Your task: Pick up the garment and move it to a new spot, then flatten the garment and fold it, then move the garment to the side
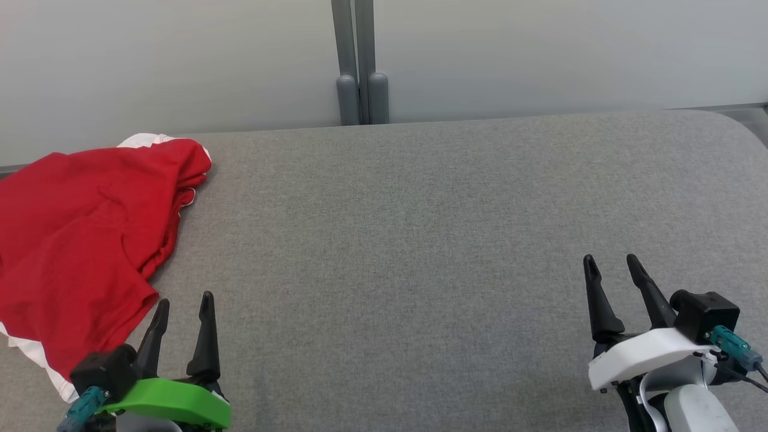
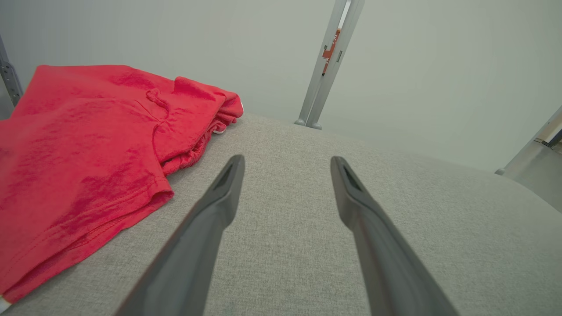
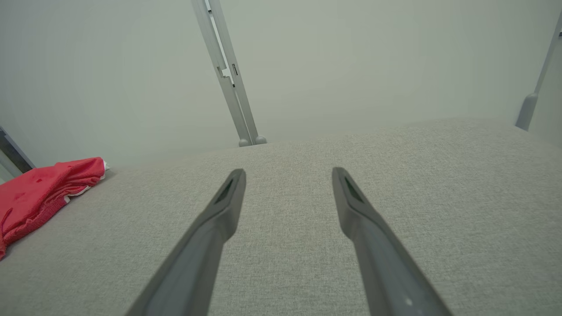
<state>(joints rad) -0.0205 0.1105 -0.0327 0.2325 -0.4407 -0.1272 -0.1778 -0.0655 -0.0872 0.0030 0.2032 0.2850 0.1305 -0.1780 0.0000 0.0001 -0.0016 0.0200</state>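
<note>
There are two tools, each with two long dark fingers. The left tool [image 1: 185, 299] sits at the lower left of the head view on a green housing [image 1: 174, 405]. Its jaws are spread wide with nothing between them, and its fingers point away from the robot over bare grey cloth. The right tool [image 1: 611, 258] sits at the lower right on a white housing [image 1: 645, 354]. It is spread just as wide, holds nothing, and points the same way. The two are well apart, at opposite sides of the one table [image 1: 390, 240], whose top is covered in grey woven fabric.

There is one garment [image 1: 78, 240], red, lying rumpled on the left side of the table. It is just beside the left tool's outer finger and well apart from the right tool. In the left wrist view its hem lies to the left of the fingers, and bare fabric shows between hem and finger. Its long axis runs from the near left of the table toward the far edge, leaning slightly right at the far end. That far end is bunched into folds. White trim [image 1: 147, 140] shows at the far end and again at the near left corner. Its left part runs out of the head view.

Beyond the far edge of the table, two grey posts [image 1: 360, 60] stand side by side against a pale wall [image 1: 540, 54].
</note>
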